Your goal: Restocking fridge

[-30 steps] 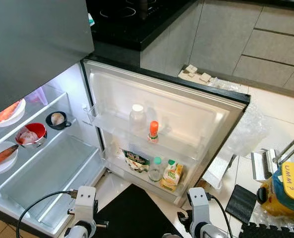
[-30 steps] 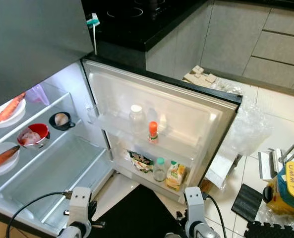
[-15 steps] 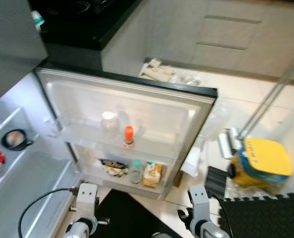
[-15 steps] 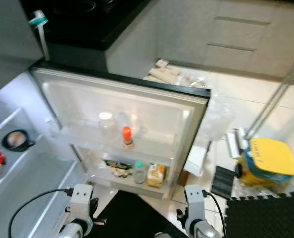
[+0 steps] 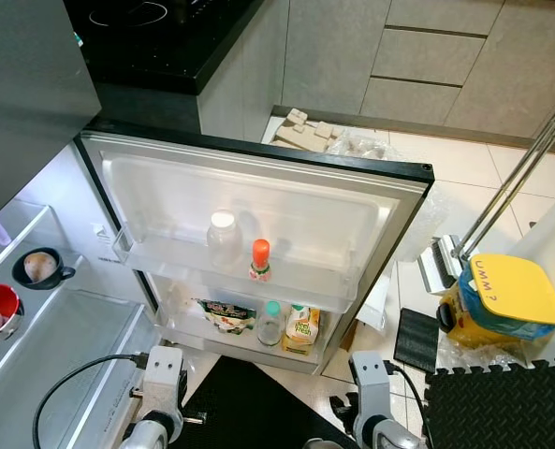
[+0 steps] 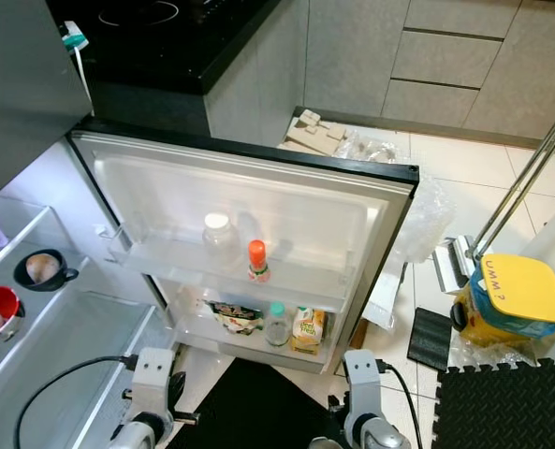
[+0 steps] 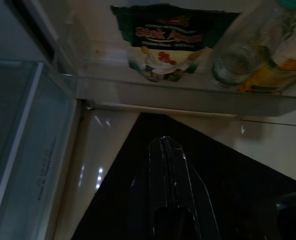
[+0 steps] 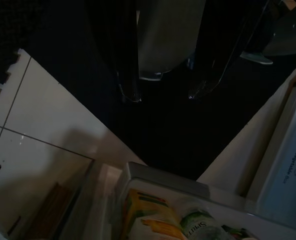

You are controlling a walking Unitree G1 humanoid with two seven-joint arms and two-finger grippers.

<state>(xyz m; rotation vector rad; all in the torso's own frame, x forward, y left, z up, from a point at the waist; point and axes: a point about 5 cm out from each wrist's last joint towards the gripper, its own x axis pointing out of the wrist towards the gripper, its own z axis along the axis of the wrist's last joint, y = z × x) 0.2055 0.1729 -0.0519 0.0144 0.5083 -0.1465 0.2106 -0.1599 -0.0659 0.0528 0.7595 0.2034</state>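
Fridge door (image 5: 258,201) open beside yellow-lidded tub (image 5: 497,304)

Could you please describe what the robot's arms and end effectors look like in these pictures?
Both arms are silver-grey with pale, boxy wrist housings. A black cable loops to the left arm and another runs to the right arm. Each end effector has two long, glossy black fingers: left end effector, right end effector.
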